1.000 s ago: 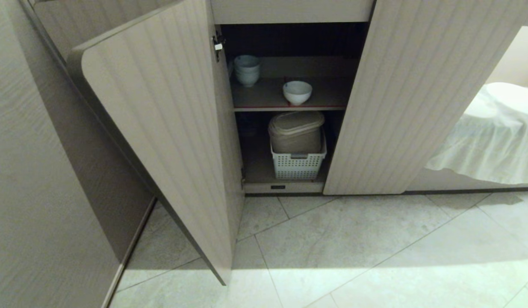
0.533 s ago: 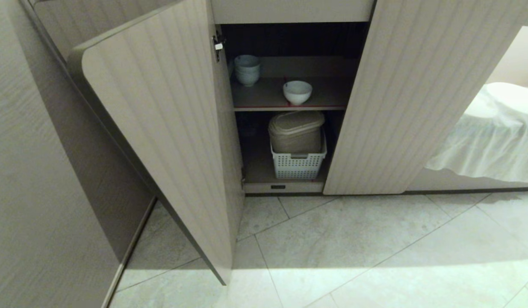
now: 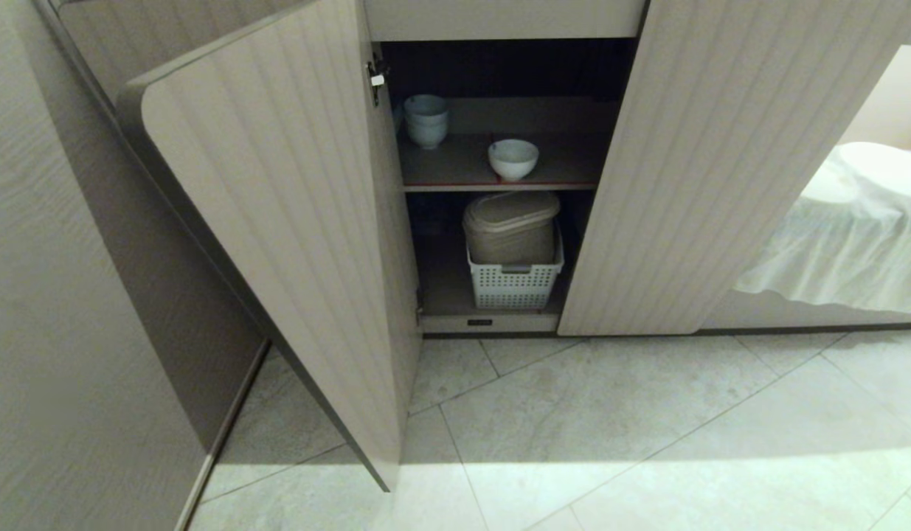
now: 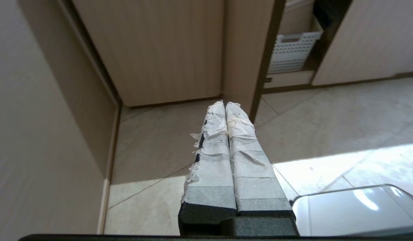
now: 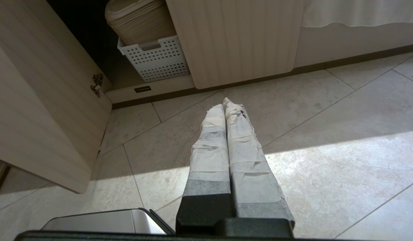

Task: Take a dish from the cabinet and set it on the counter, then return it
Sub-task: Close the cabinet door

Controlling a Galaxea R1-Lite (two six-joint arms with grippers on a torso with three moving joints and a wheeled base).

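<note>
Both end effectors hang low over the tiled floor in front of the cabinet, out of the head view. Left end effector (image 4: 225, 104) has its two taped fingers pressed flat together with nothing between them, its tips pointing toward the foot of the open left door (image 3: 278, 243). Right end effector (image 5: 228, 103) is likewise closed and empty, aimed at the floor tiles (image 3: 610, 413) just short of the cabinet's plinth.

Across the last second the head view shows nothing shifted: doors, shelf contents and floor sit exactly where they were, and no arm has entered that view. So the reach for the dish has, by my reading, not visibly begun, and the task is at its very start.

Farther in, the cabinet (image 3: 706, 147) stands with only the left fluted door swung open. On its bottom shelf a white perforated basket (image 3: 514, 284) holds a beige lidded container (image 3: 510, 225). On the red-edged shelf above, the dish (image 3: 513, 158), a small white bowl, sits upright near the front edge, alone and well clear of a stack of pale bowls (image 3: 425, 119) at the back left. No counter is in sight, and to the right a white cloth (image 3: 853, 228) drapes over something low.

Closed fingers will need to part before either arm can take the bowl's rim.
</note>
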